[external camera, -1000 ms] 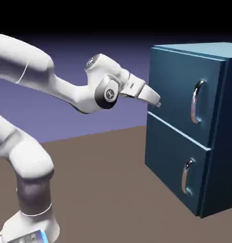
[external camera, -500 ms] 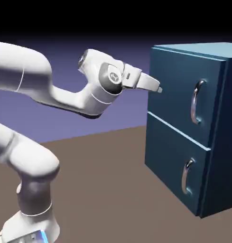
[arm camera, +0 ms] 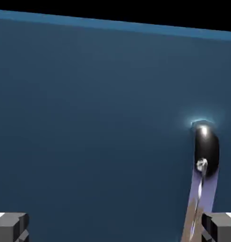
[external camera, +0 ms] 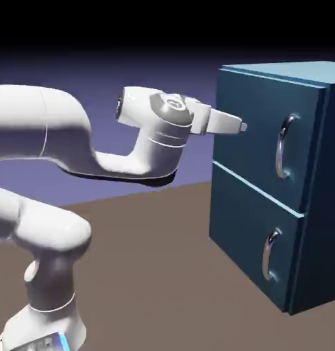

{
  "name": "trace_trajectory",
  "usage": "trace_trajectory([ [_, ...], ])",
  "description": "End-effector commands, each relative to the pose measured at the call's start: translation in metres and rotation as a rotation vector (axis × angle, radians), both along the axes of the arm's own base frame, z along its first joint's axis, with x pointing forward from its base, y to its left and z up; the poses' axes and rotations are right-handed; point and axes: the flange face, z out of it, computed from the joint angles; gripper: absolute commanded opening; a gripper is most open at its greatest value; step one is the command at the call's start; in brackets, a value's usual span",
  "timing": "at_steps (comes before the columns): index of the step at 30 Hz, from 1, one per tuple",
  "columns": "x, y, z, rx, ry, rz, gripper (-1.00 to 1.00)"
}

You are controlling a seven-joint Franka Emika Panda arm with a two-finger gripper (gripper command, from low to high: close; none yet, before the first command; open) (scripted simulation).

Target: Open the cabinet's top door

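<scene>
Approach phase, no contact yet. End effector (external camera: 242,127) is spread wide and empty, level, pointing at the cabinet (external camera: 314,199) standing on the brown surface (external camera: 163,274) at the exterior view's right. Top door (external camera: 255,137) looks shut, flush with the lower door (external camera: 242,233). Its handle (external camera: 285,147) is well apart from the fingertips (arm camera: 11,227), nearer the door's far edge. In the hand view the handle (arm camera: 204,160) sits off to the right, just above the right tip, not between the tips. Next, probably: shift sideways to centre the handle between the tips, advance, close, pull.
</scene>
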Motion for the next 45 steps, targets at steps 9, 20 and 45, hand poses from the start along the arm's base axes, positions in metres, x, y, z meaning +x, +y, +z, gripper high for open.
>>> trace_trajectory([
  [9,0.017,-0.033,-0.025,0.039,-0.104,-0.004,0.0],
  [20,0.05,-0.068,-0.076,0.093,-0.211,0.018,0.0],
  [45,0.0,-0.016,-0.077,0.063,-0.223,-0.261,-1.0],
])
